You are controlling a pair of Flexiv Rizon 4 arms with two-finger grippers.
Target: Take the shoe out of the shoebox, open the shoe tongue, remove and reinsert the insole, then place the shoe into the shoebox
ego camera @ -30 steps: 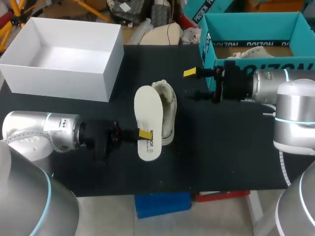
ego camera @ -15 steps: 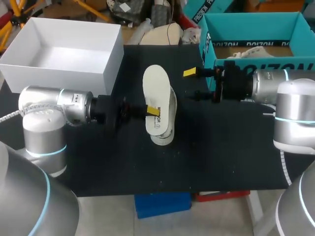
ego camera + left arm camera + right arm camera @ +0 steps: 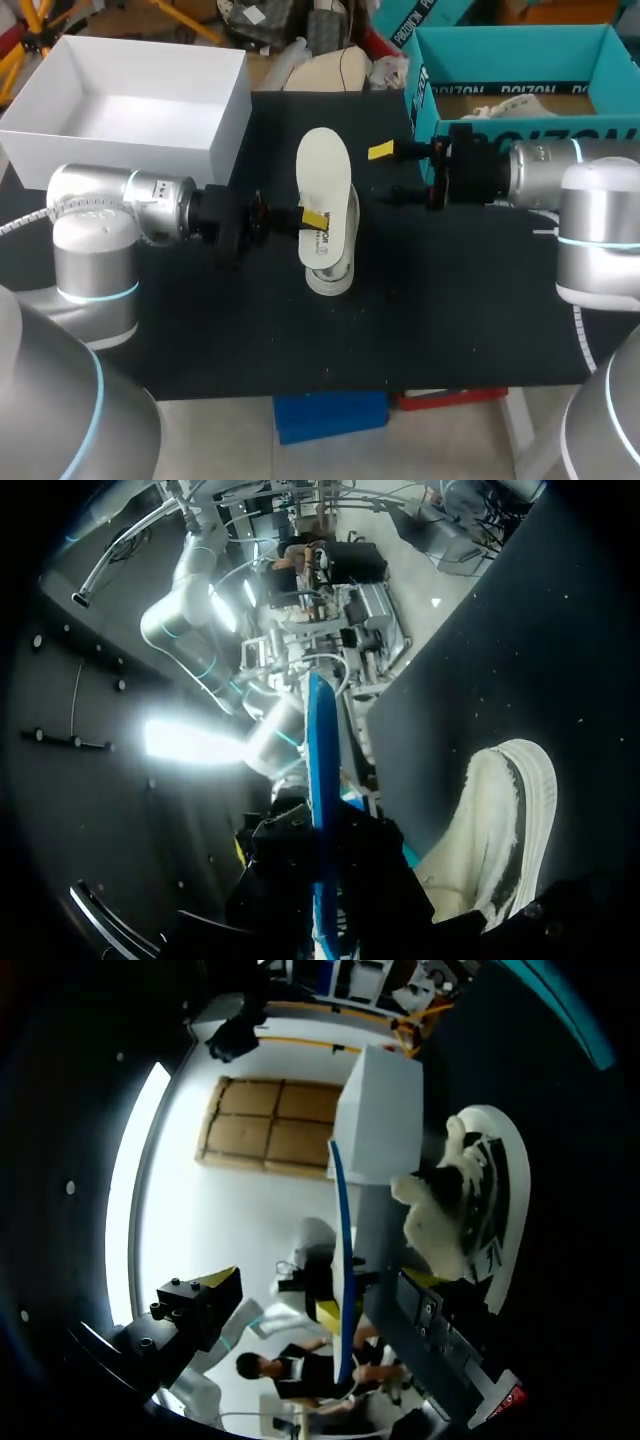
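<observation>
There is one shoe [image 3: 330,278] near the middle of the black table [image 3: 460,300], and one insole [image 3: 322,190] just above it. Boxes number two: one white shoebox [image 3: 120,150] at the far left corner and one teal box [image 3: 500,58] at the far right corner. Two arms come in over the table, one from each side edge, making two grippers: the left gripper [image 3: 312,220] and the right gripper [image 3: 388,172].

Black bench [image 3: 450,300], and the shoe [image 3: 330,279] stands on its sole just beside the left fingers [image 3: 314,219]. White shoebox [image 3: 120,165] sits well apart.
</observation>
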